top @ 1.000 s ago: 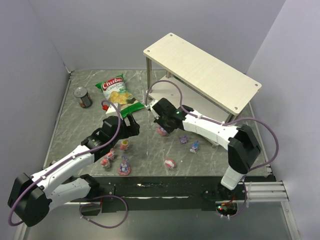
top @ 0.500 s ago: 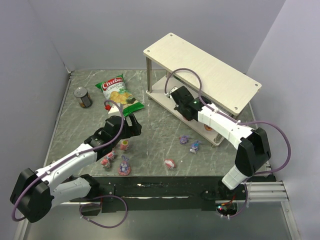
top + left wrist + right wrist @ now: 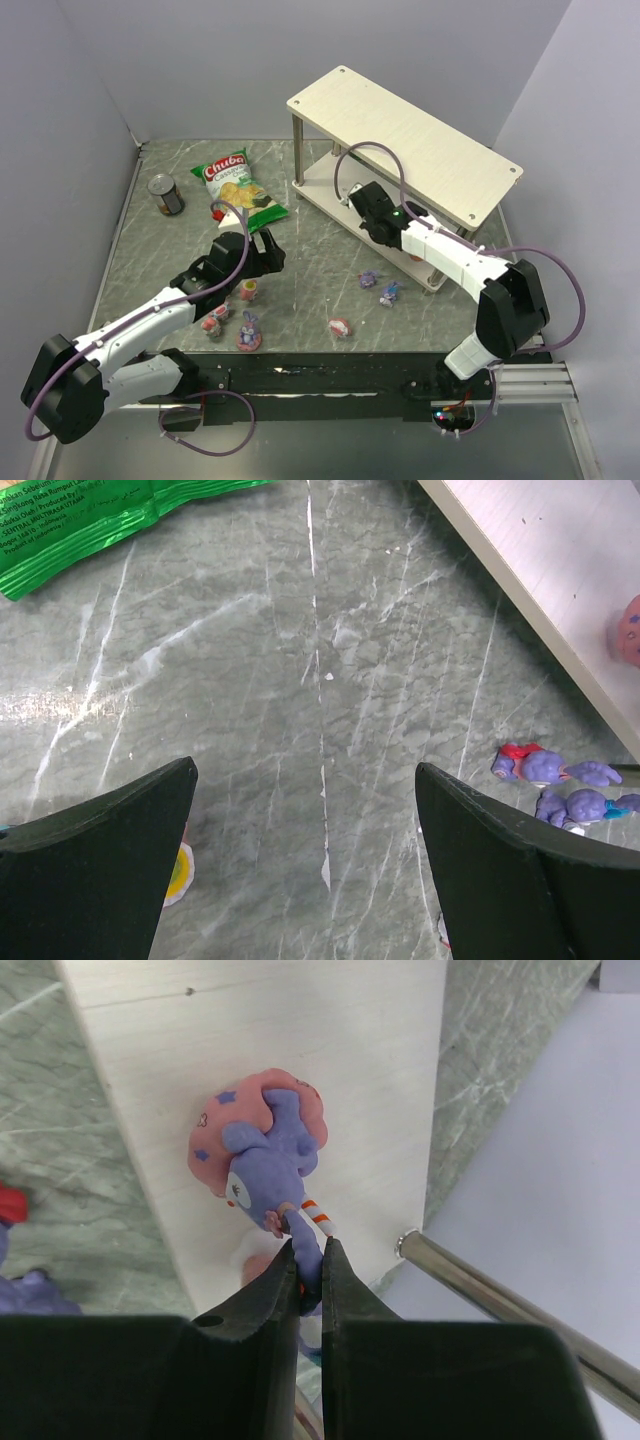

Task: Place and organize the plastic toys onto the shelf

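My right gripper [image 3: 310, 1255] is shut on a thin limb of a purple bunny-eared toy [image 3: 268, 1165] with a pink base. That toy hangs just over the shelf's lower board [image 3: 330, 1050], near a metal corner post [image 3: 500, 1295]. From above, the right gripper [image 3: 362, 207] reaches under the shelf [image 3: 400, 135]. My left gripper [image 3: 305, 770] is open over bare table, with nothing between its fingers; from above the left gripper [image 3: 262, 252] is left of centre. Loose toys lie on the table: two purple ones [image 3: 369, 279] [image 3: 390, 294], a pink-red one [image 3: 341, 326], and others [image 3: 248, 333] near the left arm.
A green chip bag [image 3: 236, 185] lies at the back left, with a dark can [image 3: 166, 195] beside it. Grey walls close in the table on the left, back and right. A pink toy [image 3: 628, 630] sits on the lower board.
The right arm has carried the purple toy from the table's middle back and to the right, to the shelf's lower board. The left gripper shifted only slightly and stayed open.
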### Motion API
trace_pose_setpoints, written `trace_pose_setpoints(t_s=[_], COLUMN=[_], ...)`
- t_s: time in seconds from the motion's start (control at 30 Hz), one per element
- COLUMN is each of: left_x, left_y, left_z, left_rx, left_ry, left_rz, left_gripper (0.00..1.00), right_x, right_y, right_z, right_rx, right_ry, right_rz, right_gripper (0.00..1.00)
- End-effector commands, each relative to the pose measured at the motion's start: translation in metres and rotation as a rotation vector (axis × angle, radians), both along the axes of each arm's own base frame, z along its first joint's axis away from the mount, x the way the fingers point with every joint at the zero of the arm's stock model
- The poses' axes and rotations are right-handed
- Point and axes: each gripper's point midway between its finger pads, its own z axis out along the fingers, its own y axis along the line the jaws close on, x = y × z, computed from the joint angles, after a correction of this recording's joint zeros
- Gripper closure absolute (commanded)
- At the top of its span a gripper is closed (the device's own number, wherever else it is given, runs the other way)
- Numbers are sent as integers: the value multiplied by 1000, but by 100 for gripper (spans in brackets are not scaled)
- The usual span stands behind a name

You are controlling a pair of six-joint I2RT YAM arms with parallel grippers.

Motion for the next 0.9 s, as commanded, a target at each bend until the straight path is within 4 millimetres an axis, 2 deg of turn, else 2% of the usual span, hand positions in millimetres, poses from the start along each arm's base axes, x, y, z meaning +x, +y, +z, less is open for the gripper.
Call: trace_pose_setpoints(t_s=[0.0,0.13,0.6,0.87], left_x=[4,3,0,0], left_y=[-3,-4,-2,-2], left_z=[7,7,3,0], left_rx=[-13,-14,-21,-23], left_ry=[-29,-31,-18,-11], left_rz=[-20,-24,-16,-15], left_gripper=[3,3,3,4], right_x=[1,-5,-14,-13], right_y=[-10,-8,-5,-9], right_z=[21,19,3,1], right_rx=[21,74,135,128], right_ry=[-69,-38,13,1], right_rz=[-32,-34,-35,-52], right_gripper=[97,90,84,70])
